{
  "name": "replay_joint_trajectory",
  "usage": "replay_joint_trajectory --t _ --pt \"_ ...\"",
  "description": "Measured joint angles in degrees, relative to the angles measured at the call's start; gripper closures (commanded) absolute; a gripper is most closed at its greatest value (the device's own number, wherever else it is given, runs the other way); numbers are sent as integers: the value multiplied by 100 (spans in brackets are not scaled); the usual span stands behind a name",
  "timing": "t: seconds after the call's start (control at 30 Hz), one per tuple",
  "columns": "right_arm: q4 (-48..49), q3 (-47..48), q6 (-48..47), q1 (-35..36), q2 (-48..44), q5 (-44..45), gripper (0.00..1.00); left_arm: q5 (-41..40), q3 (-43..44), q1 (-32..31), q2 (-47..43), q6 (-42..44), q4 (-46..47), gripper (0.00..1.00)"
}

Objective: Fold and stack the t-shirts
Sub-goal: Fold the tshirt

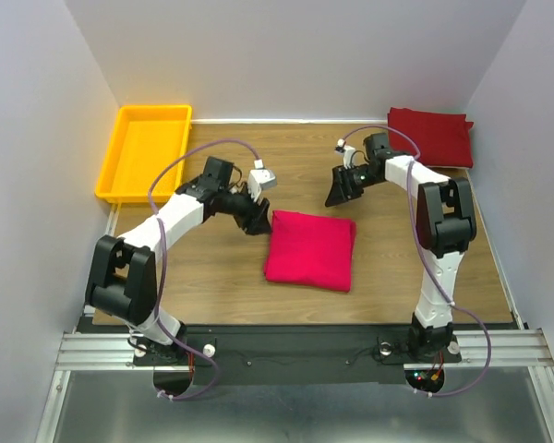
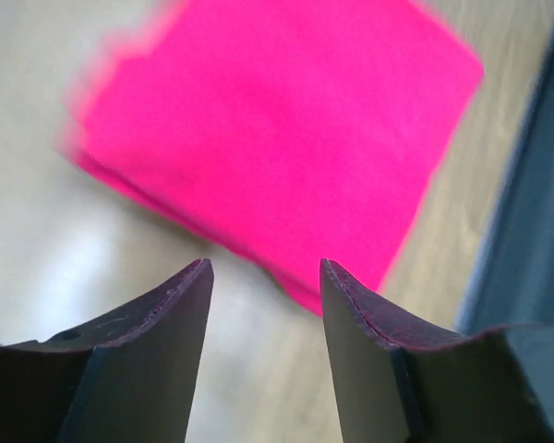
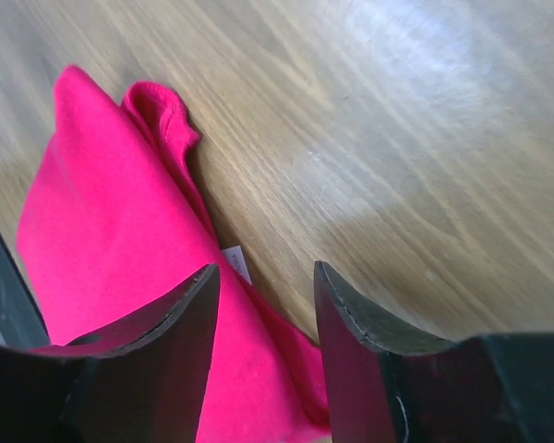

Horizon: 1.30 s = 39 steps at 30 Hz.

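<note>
The magenta-pink t-shirt (image 1: 309,250) lies folded into a square in the middle of the table. It also shows in the left wrist view (image 2: 286,129) and the right wrist view (image 3: 111,268). The crimson red t-shirt (image 1: 431,137) lies folded at the far right corner. My left gripper (image 1: 256,221) is open and empty just off the pink shirt's far left corner. My right gripper (image 1: 338,194) is open and empty above the table, just beyond the pink shirt's far right corner. A white label (image 3: 237,263) sticks out at the shirt's edge.
A yellow plastic tray (image 1: 145,150) stands at the far left. White walls close in the wooden table (image 1: 212,268) on three sides. A black rail runs along the near edge.
</note>
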Motion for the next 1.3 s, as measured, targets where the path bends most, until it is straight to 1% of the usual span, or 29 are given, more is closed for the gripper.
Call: replay_joint_trajectory --t 0.13,0.17,0.2,0.23,0.33,0.43,0.57,0.7,0.87,1.17,1.27,1.3 --pt "210 -221 181 -118 -428 151 60 -308 920 -177 50 621 -63 37" --pt "254 -293 225 -153 -546 199 62 -380 1279 -302 234 837 -188 37" --pt "317 -380 273 -203 -697 264 66 -494 1554 -413 407 1078 -208 37" --pt "387 -455 319 -234 -807 339 68 -531 1860 -557 634 1193 -221 37" --pt "551 -529 385 -308 -861 450 69 -688 2599 -1071 1443 1720 -334 37" --pt "610 -634 420 -317 -789 479 69 -702 3064 -1421 2162 2022 -474 37" --pt "632 -826 426 -317 -542 555 69 -605 3679 -1690 3001 2199 -601 37" --pt "629 -1021 426 -350 -525 614 69 -610 4022 -1790 3440 2221 -570 37" --pt "651 -1113 417 -459 -525 638 69 -621 4365 -1869 3801 2234 -529 42" --pt "656 -1248 365 -527 -518 420 69 -485 4415 -1923 4057 2352 -588 50" --pt "669 -1314 348 -527 -514 306 69 -422 4446 -1947 4129 2358 -614 57" --pt "671 -1340 334 -527 -505 280 69 -402 4483 -1956 4166 2358 -636 63"
